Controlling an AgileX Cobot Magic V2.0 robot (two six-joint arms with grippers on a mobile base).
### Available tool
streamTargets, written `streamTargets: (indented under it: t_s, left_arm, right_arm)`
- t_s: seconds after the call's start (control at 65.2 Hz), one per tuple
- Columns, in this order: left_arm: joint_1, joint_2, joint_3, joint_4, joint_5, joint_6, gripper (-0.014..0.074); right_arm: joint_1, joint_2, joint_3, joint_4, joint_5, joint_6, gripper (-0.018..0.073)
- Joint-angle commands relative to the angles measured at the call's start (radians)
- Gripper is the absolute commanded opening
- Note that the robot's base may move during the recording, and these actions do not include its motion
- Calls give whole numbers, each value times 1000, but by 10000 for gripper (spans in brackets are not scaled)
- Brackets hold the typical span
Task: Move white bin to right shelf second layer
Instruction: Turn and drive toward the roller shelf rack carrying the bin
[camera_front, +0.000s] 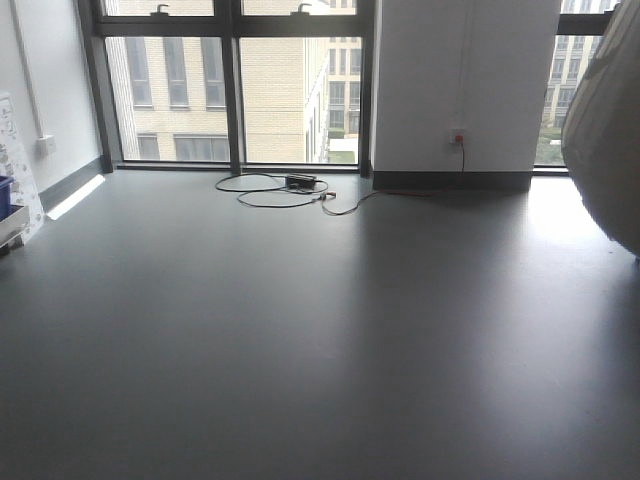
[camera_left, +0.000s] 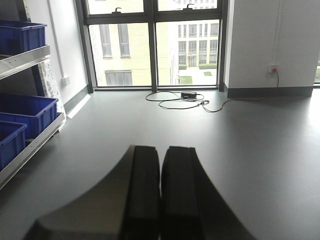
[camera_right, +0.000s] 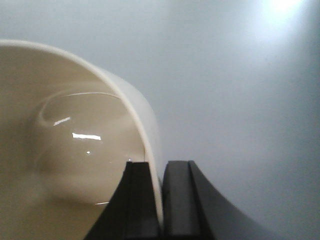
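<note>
Right wrist view: right fingers clamped on the rim of the white bin. One finger sits inside the wall and the other outside, with the thin cream wall pinched between them. The bin's glossy inside fills the left half of this view, with window glare on its rounded base. The bin is tilted, its opening turned toward the camera. Behind it there is only plain grey floor; the bin touches nothing else that can be seen.

Left wrist view: left fingers together, pads meeting along a thin dark seam, nothing between them. They hang over open floor. At the left edge stands a steel rack with sloping metal rails, carrying blue crates on at least two levels. Its levels cannot be counted from here.

Front view: wide bare floor running to tall windows. A black cable lies looped on the floor below the glass, with a small box on it, and an orange lead runs to a wall socket. A pale curved shape crowds the right edge, too blurred to identify. A sliver of blue crate shows at the far left.
</note>
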Motion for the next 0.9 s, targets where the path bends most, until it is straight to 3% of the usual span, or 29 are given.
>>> streamTargets:
  t_s: [0.0,0.89]
  left_arm:
    - [-4,-13,37,-6,-84,-3,85]
    - [-4,-13,37,-6,-84,-3,85]
  right_arm:
    - [0,-1,-30,9,-84,-4,68]
    - [0,-1,-30,9,-85,-4,68]
